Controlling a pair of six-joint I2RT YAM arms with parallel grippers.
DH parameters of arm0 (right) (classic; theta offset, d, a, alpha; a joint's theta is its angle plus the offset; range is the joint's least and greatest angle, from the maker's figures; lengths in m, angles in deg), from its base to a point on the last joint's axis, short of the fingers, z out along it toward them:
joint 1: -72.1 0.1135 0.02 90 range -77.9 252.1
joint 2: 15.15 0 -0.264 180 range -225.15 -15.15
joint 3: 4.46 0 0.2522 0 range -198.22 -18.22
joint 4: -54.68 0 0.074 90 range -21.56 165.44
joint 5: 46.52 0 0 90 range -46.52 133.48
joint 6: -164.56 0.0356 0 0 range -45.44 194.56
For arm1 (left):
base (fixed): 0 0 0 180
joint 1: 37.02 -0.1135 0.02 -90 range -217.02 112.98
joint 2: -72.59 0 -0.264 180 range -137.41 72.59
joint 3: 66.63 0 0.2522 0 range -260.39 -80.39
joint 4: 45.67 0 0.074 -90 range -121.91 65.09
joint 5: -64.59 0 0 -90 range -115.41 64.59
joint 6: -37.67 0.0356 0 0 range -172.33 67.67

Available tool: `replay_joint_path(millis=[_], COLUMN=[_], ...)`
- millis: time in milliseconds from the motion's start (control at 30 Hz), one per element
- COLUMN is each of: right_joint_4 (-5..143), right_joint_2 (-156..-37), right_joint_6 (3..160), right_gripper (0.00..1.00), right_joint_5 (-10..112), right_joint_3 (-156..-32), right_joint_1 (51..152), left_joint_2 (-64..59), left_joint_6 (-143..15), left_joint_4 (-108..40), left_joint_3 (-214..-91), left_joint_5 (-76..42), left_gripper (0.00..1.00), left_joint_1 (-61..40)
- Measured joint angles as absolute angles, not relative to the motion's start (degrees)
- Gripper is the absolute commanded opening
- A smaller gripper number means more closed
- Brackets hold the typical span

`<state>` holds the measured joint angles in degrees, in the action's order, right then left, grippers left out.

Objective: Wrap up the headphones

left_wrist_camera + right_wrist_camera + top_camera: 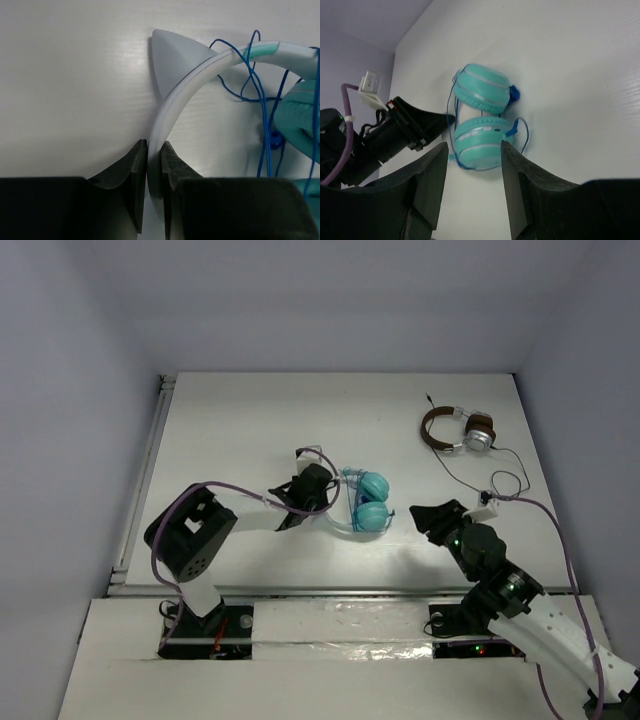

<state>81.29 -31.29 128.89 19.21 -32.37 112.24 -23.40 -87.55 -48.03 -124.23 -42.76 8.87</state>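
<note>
Top external: noting the headphones point(371, 503) lying near the middle of the table point(240, 420), two teal ear cups point(373, 486) side by side. Seeing the left gripper point(330, 500) extending from the left and meeting their left side; jaw state not readable from up here. Logging the right gripper point(418, 512) hovering just right of the cups, apart from them, pointing their way. Spotting brown-banded headphones point(458, 430) with silver cups toward the far right, well apart from the teal pair.

Left wrist: watching the left gripper point(153, 172) pinching the pale headband point(175, 97) between both fingers, jaws closed down on it with only the band's thickness between them. Recording the thin blue cable point(263, 115) looping loosely across the band and dropping beside a teal cup at the right edge.

Right wrist: looking out between the fingers of the right gripper point(473, 149), jaws standing wide apart and holding nothing. Finding both cups lying together on the white surface beyond the gap, blue cable curling along their right side, the dark left gripper sitting at their left edge
</note>
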Motion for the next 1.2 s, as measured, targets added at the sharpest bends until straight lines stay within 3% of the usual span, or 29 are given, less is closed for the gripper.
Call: replay_joint_path(millis=[267, 300, 433, 600, 700, 733, 867, 900, 933, 967, 1000, 1200], right_joint_4=[80.8, 80.8, 80.6, 80.5, 81.2, 81.5, 83.4, 84.1, 84.5, 84.9, 85.2, 88.5], right_joint_2=[-32.5, -32.9, -35.3, -37.3, -37.4, -37.4, -38.3, -38.6, -38.8, -39.0, -39.2, -39.0], right_joint_6=[127.0, 126.8, 125.5, 123.8, 122.6, 122.1, 119.4, 118.7, 118.0, 117.2, 116.3, 111.9], right_gripper=[0.53, 0.53, 0.55, 0.59, 0.75, 0.86, 0.86, 0.97, 1.0, 1.0, 1.0, 1.0], right_joint_5=[18.5, 18.5, 18.4, 18.4, 18.4, 18.3, 17.5, 17.1, 16.8, 16.5, 16.2, 16.1], right_joint_3=[-33.2, -33.4, -35.2, -39.2, -42.5, -44.0, -51.2, -53.4, -55.1, -56.6, -58.1, -64.4], right_joint_1=[112.2, 112.2, 112.2, 112.2, 112.2, 112.2, 112.2, 112.2, 112.2, 112.2, 112.2, 112.2], left_joint_2=[-27.6, -27.9, -29.7, -28.5, -25.4, -23.6, -12.5, -8.9, -5.0, -0.8, 3.2, 25.2], left_joint_6=[-87.3, -87.2, -86.7, -86.0, -85.7, -85.6, -85.6, -85.5, -85.5, -85.3, -84.9, -83.4], left_joint_4=[-48.6, -48.4, -47.9, -48.3, -47.8, -47.4, -46.2, -45.8, -45.4, -45.0, -44.3, -39.3], left_joint_3=[-131.3, -131.7, -134.0, -134.3, -133.4, -132.6, -127.5, -125.9, -124.2, -122.8, -121.6, -120.5], left_joint_5=[-45.5, -45.6, -46.2, -47.2, -47.3, -47.3, -47.2, -46.9, -46.8, -46.5, -46.3, -45.0], left_gripper=[0.0, 0.03, 0.34, 0.59, 0.71, 0.76, 0.78, 0.78, 0.83, 0.95, 0.98, 0.99], left_joint_1=[6.9, 6.7, 6.1, 6.0, 6.0, 6.0, 6.0, 6.0, 6.0, 6.2, 6.2, 6.9])
